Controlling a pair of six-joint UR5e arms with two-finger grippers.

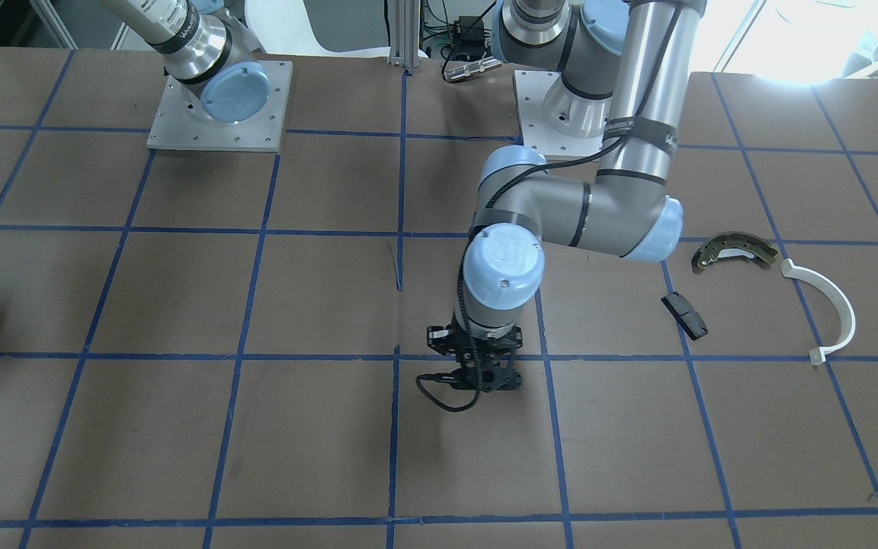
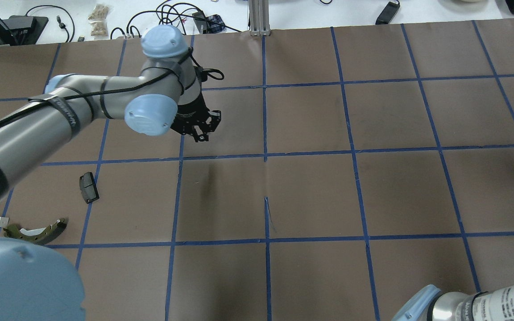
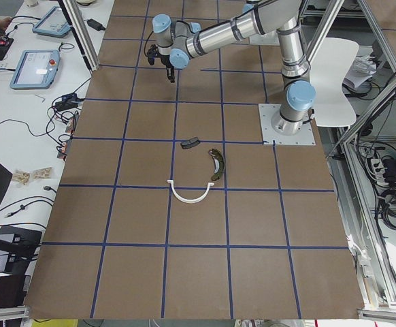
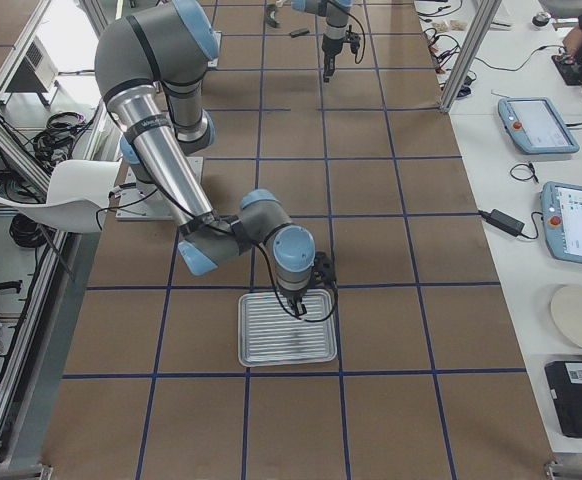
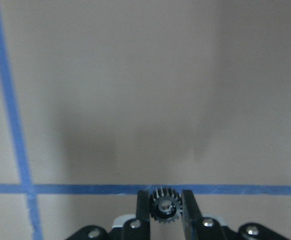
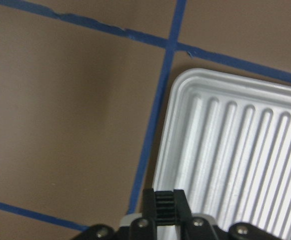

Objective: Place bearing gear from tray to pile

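Observation:
My left gripper is shut on a small dark toothed bearing gear, held between its fingertips above bare brown table. In the front view the left gripper hangs near the table's middle, well away from the pile. The pile holds a rusty brake shoe, a black pad and a white half-ring. My right gripper is shut on a small dark toothed part, over the corner of the ribbed pale tray. In the right side view the tray looks bare.
The table is brown paper with a blue tape grid. The arms' base plates stand at the robot's side. Cables and tablets lie beyond the far edge.

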